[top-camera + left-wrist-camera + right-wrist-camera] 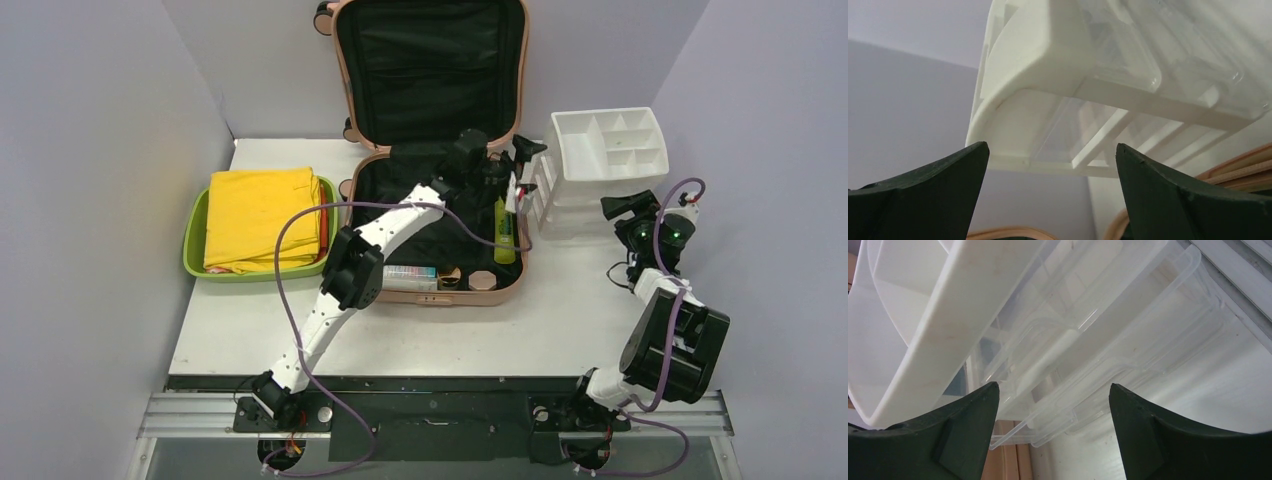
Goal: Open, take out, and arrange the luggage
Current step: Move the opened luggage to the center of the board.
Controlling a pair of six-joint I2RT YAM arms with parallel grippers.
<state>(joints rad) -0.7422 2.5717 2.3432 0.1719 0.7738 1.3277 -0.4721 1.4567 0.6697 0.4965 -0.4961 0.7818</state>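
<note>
The salmon-pink luggage (440, 298) lies open on the table, its black-lined lid (430, 70) upright against the back wall. A lime-yellow bottle (503, 230), a small box (410, 277) and round containers (482, 280) lie in its base. My left gripper (522, 160) hangs over the base's right rear corner, open and empty, facing the white drawer organizer (1048, 50). In the left wrist view my left gripper (1050, 145) has the pink shell rim (1243, 160) below it. My right gripper (625, 207) stands open and empty at the organizer's right side. My right gripper (1053, 385) faces its clear drawers (1088, 340).
A lime-green tub (195, 240) holding folded yellow cloth (262, 215) sits left of the suitcase. The white drawer organizer (610, 150) stands right of it, close to the shell. Grey walls enclose the table on three sides.
</note>
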